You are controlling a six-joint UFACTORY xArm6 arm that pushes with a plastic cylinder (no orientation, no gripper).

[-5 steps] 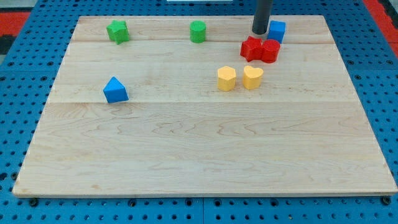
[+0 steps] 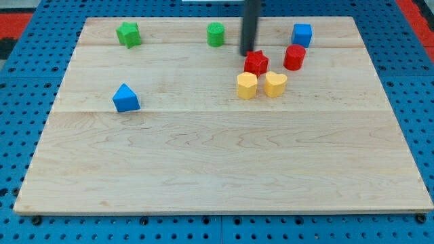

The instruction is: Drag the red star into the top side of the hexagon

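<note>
The smooth dark rod's tip rests against the upper-left edge of the glossy red star. Just below the star sits the yellow hexagon on pale grained wood board.

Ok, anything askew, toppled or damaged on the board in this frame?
Nothing stands out. All blocks sit flat and intact on the board. The red star sits just above the yellow hexagon, with my tip at its upper left.
</note>
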